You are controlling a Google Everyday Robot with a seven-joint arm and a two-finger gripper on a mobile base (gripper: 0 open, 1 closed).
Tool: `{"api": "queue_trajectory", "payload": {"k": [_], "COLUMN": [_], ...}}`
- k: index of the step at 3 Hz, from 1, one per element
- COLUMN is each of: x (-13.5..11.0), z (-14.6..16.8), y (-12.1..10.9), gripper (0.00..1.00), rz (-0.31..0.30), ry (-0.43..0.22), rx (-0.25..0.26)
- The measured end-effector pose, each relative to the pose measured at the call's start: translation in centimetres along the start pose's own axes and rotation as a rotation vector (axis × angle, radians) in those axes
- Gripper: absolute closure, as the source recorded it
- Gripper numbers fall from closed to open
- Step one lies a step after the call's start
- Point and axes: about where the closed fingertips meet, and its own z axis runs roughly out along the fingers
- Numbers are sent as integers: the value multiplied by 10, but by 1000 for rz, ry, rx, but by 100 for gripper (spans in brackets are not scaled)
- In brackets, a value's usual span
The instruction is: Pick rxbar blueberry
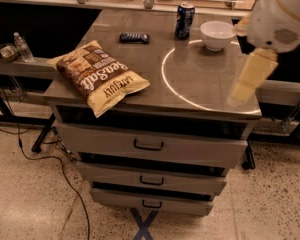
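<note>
- Snack bar (134, 37) is lying flat at the far side, left of the can (184, 20).
- I am seeing the gripper (242, 86) hanging over the cabinet's (205, 84) right edge; it is open and holds nothing.

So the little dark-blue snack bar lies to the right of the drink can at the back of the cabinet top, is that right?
No. The camera view shows the rxbar blueberry to the left of the drink can, at the back of the cabinet top; the white bowl sits on the can's right. The gripper hangs over the top's right front, apart from the bar.
</note>
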Motion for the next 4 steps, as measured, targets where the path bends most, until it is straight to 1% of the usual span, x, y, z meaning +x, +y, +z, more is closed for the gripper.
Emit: {"api": "queue_trajectory", "payload": {"k": [1,2,3,4], "x": [-55,-121,-121,-123], "z": [30,52,52,74], "y": [-49,-93,-93,-105], "gripper": [0,0,0,0], "rz": [-42,-64,-64,-13], "ry": [-96,-219,-219,-232], "rx": [48,107,107,120]}}
